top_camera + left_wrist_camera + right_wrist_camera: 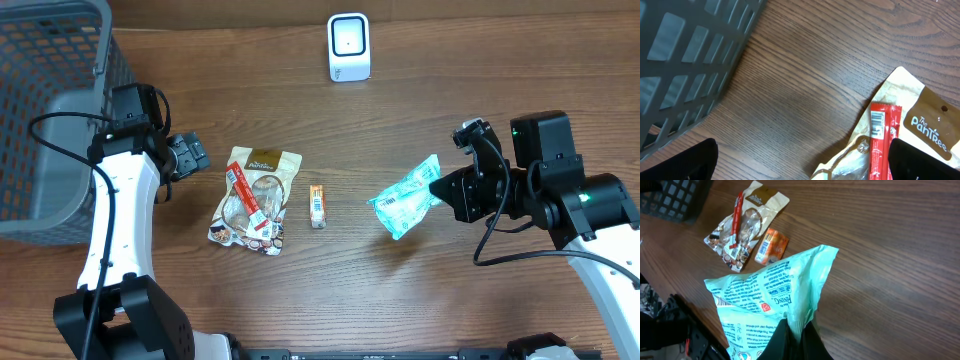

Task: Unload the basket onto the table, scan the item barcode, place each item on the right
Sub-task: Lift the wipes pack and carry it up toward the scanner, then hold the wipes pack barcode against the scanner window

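Mint-green film marks the packet [405,200] in the overhead view, right of centre and apparently lifted off the table [480,90]; it is pinched at one edge by the right gripper [440,187], whose jaws are closed tight on it. The white scanner [348,47] stands at top centre, well apart from it; a good scan is judged to call for the packet to be carried up-frame and its printed face turned squarely to the scanner window, with the film kept uncrumpled. The left gripper [190,155] is seen at the left, near the brown pouch [255,200] and beside the grey basket [50,100]; an orange pack [317,206] lies just beside the pouch.

In the left wrist view, the fingers are spread wide at the lower corners and nothing is held; a red stick [882,135] lies on the pouch.

In the right wrist view, small print covers the packet's face; a barcode can be made out at its left edge, so the wrist may need to be rolled until it is presented.
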Controlling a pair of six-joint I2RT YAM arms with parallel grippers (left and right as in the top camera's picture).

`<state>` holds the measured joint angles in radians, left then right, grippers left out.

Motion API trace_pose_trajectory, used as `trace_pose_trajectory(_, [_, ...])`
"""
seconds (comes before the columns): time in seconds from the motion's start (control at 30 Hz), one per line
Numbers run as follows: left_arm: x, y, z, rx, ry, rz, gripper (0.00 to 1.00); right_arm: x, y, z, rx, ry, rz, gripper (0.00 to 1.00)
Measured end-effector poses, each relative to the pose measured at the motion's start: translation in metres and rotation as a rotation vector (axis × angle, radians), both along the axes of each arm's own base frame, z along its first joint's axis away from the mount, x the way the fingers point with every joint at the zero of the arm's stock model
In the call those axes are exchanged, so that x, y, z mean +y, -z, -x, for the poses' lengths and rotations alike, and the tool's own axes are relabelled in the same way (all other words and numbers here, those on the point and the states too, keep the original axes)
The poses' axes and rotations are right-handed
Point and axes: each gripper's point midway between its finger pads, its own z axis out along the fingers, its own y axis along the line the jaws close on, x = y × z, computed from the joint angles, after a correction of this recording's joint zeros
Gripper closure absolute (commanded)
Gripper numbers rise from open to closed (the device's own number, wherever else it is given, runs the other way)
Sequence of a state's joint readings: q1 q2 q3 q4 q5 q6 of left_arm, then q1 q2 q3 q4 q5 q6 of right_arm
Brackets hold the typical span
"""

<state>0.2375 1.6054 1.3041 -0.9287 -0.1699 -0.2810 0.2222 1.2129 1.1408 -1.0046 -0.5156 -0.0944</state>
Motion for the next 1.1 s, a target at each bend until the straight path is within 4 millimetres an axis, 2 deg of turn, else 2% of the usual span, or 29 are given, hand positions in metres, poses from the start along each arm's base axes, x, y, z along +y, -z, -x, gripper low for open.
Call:
trace_pose_trajectory(0.07, [0.000,0.000,0.000,0.000,0.000,0.000,0.00,0.000,-0.002,-0.004,-0.017,0.005,0.000,0.97])
trace_pose_trajectory(0.3, [0.000,0.000,0.000,0.000,0.000,0.000,0.00,-0.010,-0.020,-0.042,-0.121,0.149,0.023,0.97])
trace_pose_trajectory(0.4, [0.000,0.000,0.000,0.000,0.000,0.000,0.00,-0.018,-0.035,-0.053,-0.099,0.201,0.073,0.97])
trace_pose_trajectory(0.53, [0.000,0.000,0.000,0.000,0.000,0.000,0.00,-0.031,-0.066,-0.075,-0.098,0.255,0.163,0.97])
trace_pose_trajectory(0.6, [0.000,0.000,0.000,0.002,0.000,0.000,0.00,-0.033,-0.090,-0.101,-0.137,0.263,0.211,0.97])
trace_pose_trajectory(0.7, [0.000,0.000,0.000,0.000,0.000,0.000,0.00,-0.024,-0.099,-0.131,-0.236,0.241,0.242,0.97])
trace_pose_trajectory(0.8, [0.000,0.000,0.000,0.001,0.000,0.000,0.00,-0.002,-0.093,-0.159,-0.327,0.214,0.296,0.97])
trace_pose_trajectory(0.93, [0.000,0.000,0.000,0.000,0.000,0.000,0.00,0.033,-0.072,-0.197,-0.458,0.175,0.432,0.97])
trace_pose_trajectory(1.1, [0.000,0.000,0.000,0.000,0.000,0.000,0.00,0.060,-0.052,-0.232,-0.589,0.157,0.569,0.97])
